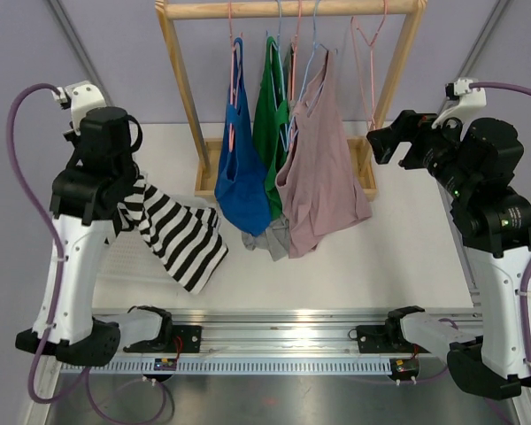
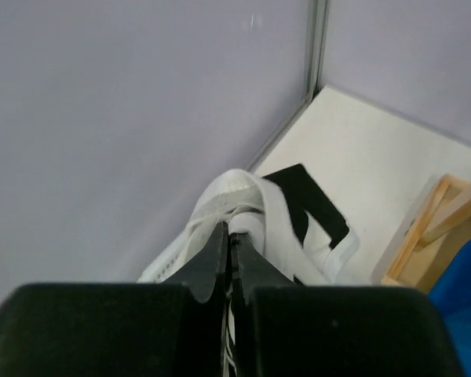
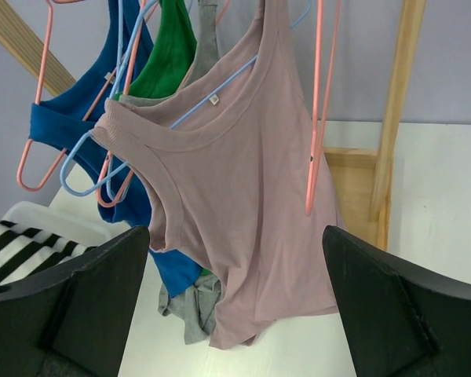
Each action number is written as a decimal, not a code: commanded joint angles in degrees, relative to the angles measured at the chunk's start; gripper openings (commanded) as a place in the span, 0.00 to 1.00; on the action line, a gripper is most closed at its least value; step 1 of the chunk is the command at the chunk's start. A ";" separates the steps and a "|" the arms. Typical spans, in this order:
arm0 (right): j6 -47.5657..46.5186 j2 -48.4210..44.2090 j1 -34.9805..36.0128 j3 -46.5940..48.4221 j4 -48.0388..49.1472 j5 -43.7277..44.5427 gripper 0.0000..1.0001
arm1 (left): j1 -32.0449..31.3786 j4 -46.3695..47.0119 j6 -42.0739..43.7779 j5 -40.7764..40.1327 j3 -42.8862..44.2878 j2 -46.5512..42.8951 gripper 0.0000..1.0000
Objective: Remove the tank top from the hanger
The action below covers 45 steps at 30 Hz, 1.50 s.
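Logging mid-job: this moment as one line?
left gripper shut on black-and-white striped tank top | right gripper open, empty | mauve tank top on blue hanger

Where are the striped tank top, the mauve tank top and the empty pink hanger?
striped tank top [image 1: 181, 235]: top external view, middle of the hanging cloth.
mauve tank top [image 3: 251, 196]: right wrist view, chest area below the neckline.
empty pink hanger [image 3: 308, 203]: right wrist view, lower tip of the wire.
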 commanded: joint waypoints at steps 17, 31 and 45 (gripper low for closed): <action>5.25 3.68 0.03 -0.83 9.36 -13.40 1.00 | 29.74 -9.51 -12.69 18.40 15.78 12.02 0.00; 6.22 4.47 0.03 -3.03 12.08 -15.60 0.99 | 31.06 -0.34 -10.75 34.51 4.90 7.68 0.00; 12.37 8.07 0.03 -3.55 18.76 -22.89 1.00 | 23.33 7.34 -8.91 55.02 -31.34 4.03 0.00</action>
